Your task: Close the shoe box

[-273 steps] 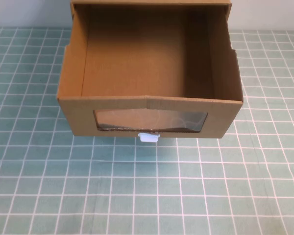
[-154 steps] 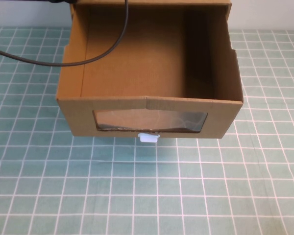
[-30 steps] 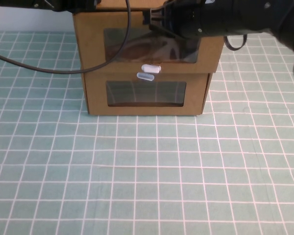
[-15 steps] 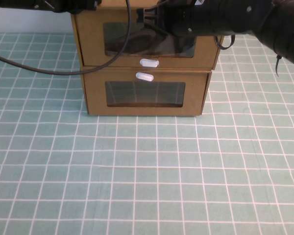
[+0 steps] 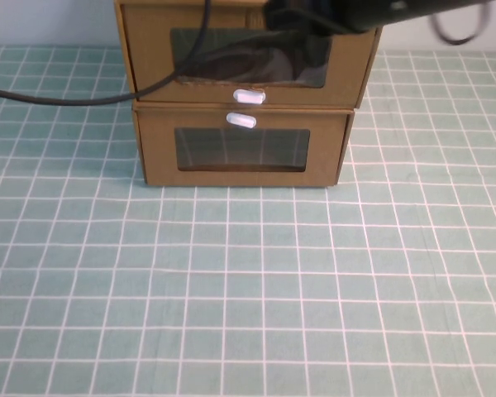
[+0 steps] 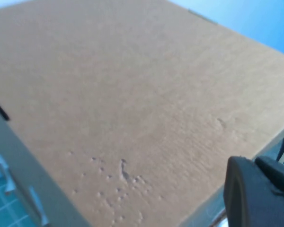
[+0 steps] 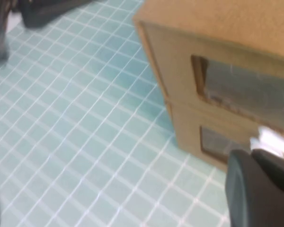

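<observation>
Shoe box (image 5: 246,54): you see the upper brown cardboard drawer box, standing on a like box at the far middle of the table (image 5: 248,289). Its front panel with the clear window sits about flush with the panel beneath, so you can judge the drawer as pushed home or nearly so.

Pull tab (image 5: 249,97): small and white, just below the upper window, close above the lower box's tab (image 5: 241,121).

Lower box (image 5: 241,149): same cardboard, window in front, tab above the window; it bears the shoe box.

Right end effector (image 5: 314,15): dark, blurred, across the top front edge of the shoe box, partly masking the window. It is closed and empty. The right wrist view looks along both front panels from one side.

Left end effector (image 6: 255,191): shown only in the left wrist view, above the plain cardboard top of the shoe box. It is closed and empty too.

Cable (image 5: 107,95): a black lead crosses from the table's left edge up over the shoe box front.

Risks: if you press further, the whole stack may slide back, since nothing visibly braces it. The cable may snag a corner or the tab as the arm lifts away, dragging the drawer out again. A sideways shove could skew the upper box off the lower one.
</observation>
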Motion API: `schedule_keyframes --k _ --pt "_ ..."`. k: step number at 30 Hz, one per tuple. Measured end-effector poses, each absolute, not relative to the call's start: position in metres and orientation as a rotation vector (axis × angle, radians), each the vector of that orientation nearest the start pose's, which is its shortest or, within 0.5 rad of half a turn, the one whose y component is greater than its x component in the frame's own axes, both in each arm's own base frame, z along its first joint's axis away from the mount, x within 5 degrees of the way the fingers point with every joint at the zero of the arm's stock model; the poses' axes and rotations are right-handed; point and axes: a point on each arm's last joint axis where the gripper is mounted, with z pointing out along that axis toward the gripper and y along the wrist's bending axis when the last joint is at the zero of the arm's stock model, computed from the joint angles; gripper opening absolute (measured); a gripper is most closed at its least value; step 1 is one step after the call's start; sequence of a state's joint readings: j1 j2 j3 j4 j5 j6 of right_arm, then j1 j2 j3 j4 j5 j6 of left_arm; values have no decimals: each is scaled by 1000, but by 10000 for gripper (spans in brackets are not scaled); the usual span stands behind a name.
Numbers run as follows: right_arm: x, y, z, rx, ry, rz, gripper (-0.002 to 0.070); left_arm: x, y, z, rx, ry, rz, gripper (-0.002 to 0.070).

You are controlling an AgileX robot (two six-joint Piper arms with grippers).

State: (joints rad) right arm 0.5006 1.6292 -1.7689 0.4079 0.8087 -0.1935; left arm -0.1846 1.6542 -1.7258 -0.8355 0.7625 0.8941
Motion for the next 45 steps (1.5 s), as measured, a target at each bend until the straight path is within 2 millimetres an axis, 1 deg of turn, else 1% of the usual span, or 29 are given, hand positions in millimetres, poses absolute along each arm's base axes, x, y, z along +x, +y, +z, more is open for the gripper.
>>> schedule_keyframes --k 3,5,7,8,9,10,12,13,15,17,19,21,24,26,28,30,33,35,38,41,44,45 --pt "278 181 449 -624 2059 633 -11 346 -109 448 719 1811 -453 -5" --pt "254 166 454 -626 2053 612 -11 331 -104 456 712 1798 -425 -5" --pt "222 146 455 -618 2046 580 -11 314 -99 461 689 1779 -398 -5" --pt "205 135 455 -609 2041 558 -11 300 -95 465 670 1758 -384 -5" --pt "188 123 453 -596 2035 536 -11 289 -92 465 653 1746 -370 -5" --pt "174 113 451 -581 2031 513 -11 279 -89 461 637 1748 -363 -5" --pt "139 90 443 -545 2009 481 -11 253 -81 455 609 1724 -329 -5" --pt "126 82 439 -531 1999 478 -11 243 -78 452 595 1709 -309 -5" --pt "94 64 425 -506 1974 487 -11 216 -70 440 561 1687 -284 -5" --pt "69 50 408 -482 1969 506 -11 192 -63 426 526 1672 -268 -5" --pt "45 38 394 -455 1942 532 -11 166 -56 408 503 1660 -251 -5" --pt "26 28 377 -429 1915 563 -11 141 -50 388 486 1648 -236 -5" --pt "5 17 359 -391 1848 609 -11 110 -41 361 452 1609 -208 -5" --pt "-4 13 348 -376 1802 623 -11 93 -36 349 424 1567 -197 -5" --pt "-8 10 341 -365 1767 633 -11 77 -32 336 396 1526 -200 -5" --pt "-5 12 332 -359 1769 636 -11 65 -30 324 380 1497 -201 -5" --pt "6 16 320 -341 1754 636 -11 55 -27 304 374 1477 -186 -5" --pt "14 20 309 -332 1731 627 -11 54 -26 288 368 1488 -176 -5" --pt "28 25 289 -309 1685 614 -11 59 -24 255 354 1555 -167 -5" --pt "39 28 269 -274 1634 606 -11 63 -22 226 292 1621 -182 -5" --pt "46 30 250 -259 1632 596 -11 66 -18 202 217 1662 -173 -5" --pt "47 30 244 -258 1643 594 -11 66 -17 197 205 1671 -169 -5"
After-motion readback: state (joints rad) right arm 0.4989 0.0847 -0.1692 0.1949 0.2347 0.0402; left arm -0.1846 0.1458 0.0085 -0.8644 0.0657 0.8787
